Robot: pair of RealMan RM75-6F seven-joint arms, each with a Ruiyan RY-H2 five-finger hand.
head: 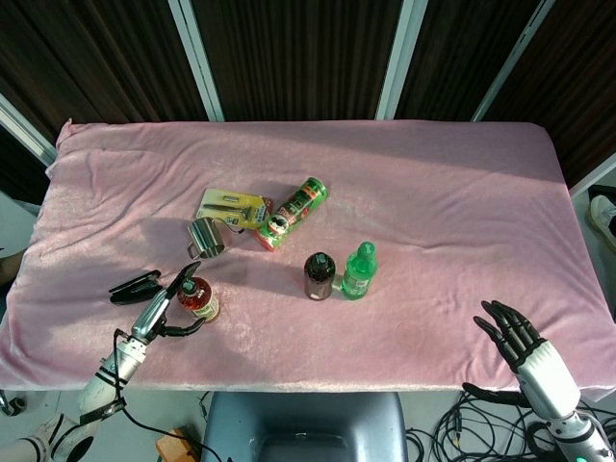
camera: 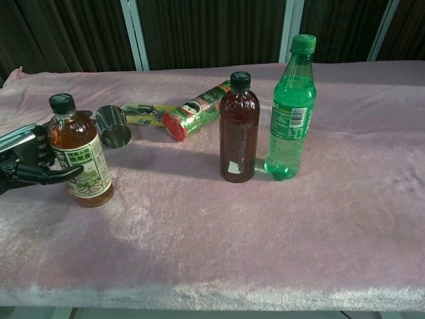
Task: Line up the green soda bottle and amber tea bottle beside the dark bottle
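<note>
- Head view: the dark bottle stands upright on the pink cloth, with the green soda bottle upright just beside it on its right
- Head view: the amber tea bottle stands well apart from that pair, toward the near left edge of the cloth
- Head view: the left hand is against the amber tea bottle from its left side, fingers parted around the body; whether they press the bottle firmly cannot be told from this view
- Head view: the right hand sits at the near right edge of the cloth, fingers spread apart, holding nothing, well apart from all bottles
- Head view: a metal cup, a yellow card pack and a can lying on its side are grouped behind the bottles; the can touches the card pack
- Chest view: the amber tea bottle is tilted slightly, cap leaning left, base on the cloth
- Chest view: the left hand reaches in from the left edge; one finger lies across the bottle's label and the rest sit against its left side, so the bottle is held
- Chest view: the dark bottle and green soda bottle stand upright, close together, not touching
- Chest view: the metal cup lies just behind the amber tea bottle; the can lies on its side beyond
- Chest view: the right hand does not appear
</note>
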